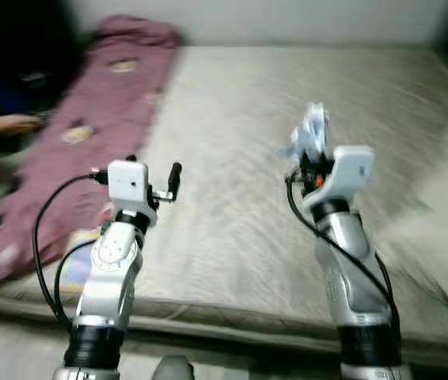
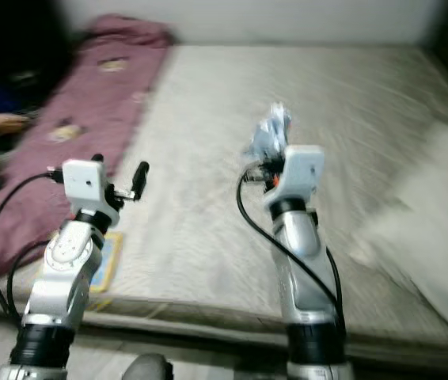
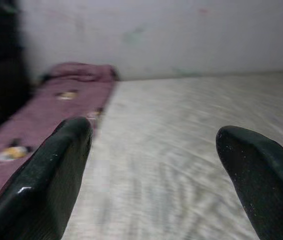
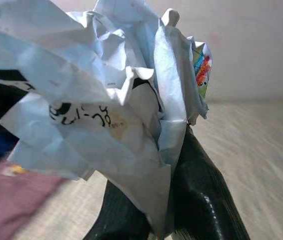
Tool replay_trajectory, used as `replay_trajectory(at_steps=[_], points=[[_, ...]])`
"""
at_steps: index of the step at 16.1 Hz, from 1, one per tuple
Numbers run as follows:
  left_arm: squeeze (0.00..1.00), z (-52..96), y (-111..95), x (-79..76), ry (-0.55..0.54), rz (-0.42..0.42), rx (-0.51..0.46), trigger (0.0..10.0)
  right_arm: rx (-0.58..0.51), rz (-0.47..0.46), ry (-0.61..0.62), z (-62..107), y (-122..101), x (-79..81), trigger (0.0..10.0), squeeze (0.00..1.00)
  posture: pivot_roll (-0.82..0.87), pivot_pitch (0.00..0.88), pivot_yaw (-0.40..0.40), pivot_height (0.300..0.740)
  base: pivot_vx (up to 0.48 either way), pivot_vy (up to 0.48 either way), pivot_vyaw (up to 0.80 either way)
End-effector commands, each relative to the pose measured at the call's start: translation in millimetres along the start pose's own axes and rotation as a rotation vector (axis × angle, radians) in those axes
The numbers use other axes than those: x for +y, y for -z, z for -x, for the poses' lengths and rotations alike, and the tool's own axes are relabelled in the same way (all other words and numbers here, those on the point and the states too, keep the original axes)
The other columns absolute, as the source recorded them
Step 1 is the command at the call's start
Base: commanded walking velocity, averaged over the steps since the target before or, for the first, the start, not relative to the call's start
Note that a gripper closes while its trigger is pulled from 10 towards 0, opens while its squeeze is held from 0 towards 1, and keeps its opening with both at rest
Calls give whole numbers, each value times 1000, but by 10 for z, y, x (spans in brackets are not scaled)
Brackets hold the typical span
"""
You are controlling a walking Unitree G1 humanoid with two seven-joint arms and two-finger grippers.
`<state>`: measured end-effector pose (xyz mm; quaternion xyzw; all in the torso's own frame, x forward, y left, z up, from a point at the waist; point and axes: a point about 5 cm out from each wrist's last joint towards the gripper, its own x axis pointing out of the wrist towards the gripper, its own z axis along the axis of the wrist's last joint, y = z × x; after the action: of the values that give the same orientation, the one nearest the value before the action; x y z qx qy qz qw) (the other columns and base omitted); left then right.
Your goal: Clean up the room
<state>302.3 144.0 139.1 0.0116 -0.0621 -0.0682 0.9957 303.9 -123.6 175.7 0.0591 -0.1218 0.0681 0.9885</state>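
My right gripper (image 1: 311, 150) is raised over the grey mattress (image 1: 287, 95) and shut on a crumpled light-blue paper wrapper (image 4: 106, 115) with some printed colours; the wrapper also shows as a pale wad (image 2: 270, 134) above the right wrist. Its black fingers (image 4: 191, 200) pinch the wrapper from below. My left gripper (image 1: 172, 182) is held up over the mattress near its left side, open with nothing between its fingers (image 3: 46, 175). A maroon patterned blanket (image 1: 89, 127) lies along the left side of the mattress.
A flat yellow and blue item (image 2: 105, 261) lies at the mattress's front left corner. A pale blanket or pillow (image 1: 446, 206) sits at the right. A person's hand (image 1: 6, 124) reaches in at the far left. A wall (image 3: 181, 35) stands behind the bed.
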Motion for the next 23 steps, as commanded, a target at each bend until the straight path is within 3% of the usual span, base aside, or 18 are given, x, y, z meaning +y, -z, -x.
replay_trajectory(at_steps=[1, 6, 8, 11, 13, 19, 23], points=[[0, 4, 72, 15, 5, 3, 31, 10000, 13, -5, -9, 24, 34, -1, 10000, 0, -55, 0, 67, 740, 0, 0, 0], [0, -20, 99, -5, -13, 2, 26, 10000, 52, -1, -13, 48, 149, -12, 10000, 0, -53, 0, 59, 740, 0, 0, 0], [0, -40, 128, 8, -58, -4, 70, 10000, 65, -3, -12, 49, 193, -18, 10000, 0, -28, 0, 51, 740, 0, 0, 0], [0, 125, 159, 17, -33, 32, 79, 10000, 117, -26, -29, 131, 308, 59, 10000, 0, -3, 0, 27, 740, 0, 0, 0], [0, 172, 219, -7, -43, 32, 89, 10000, 162, -25, -74, 169, 425, 143, 10000, 0, 4, 0, -1, 740, 0, 315, 0], [0, 178, 192, -117, -46, 107, 96, 10000, 190, -7, -74, 184, 487, 142, 10000, 0, 6, 0, -8, 740, 0, 480, 0], [0, 170, 164, -113, -4, 139, 91, 10000, 188, -68, -97, 170, 506, 222, 10000, 0, 6, 0, 2, 740, 0, 480, 0]])
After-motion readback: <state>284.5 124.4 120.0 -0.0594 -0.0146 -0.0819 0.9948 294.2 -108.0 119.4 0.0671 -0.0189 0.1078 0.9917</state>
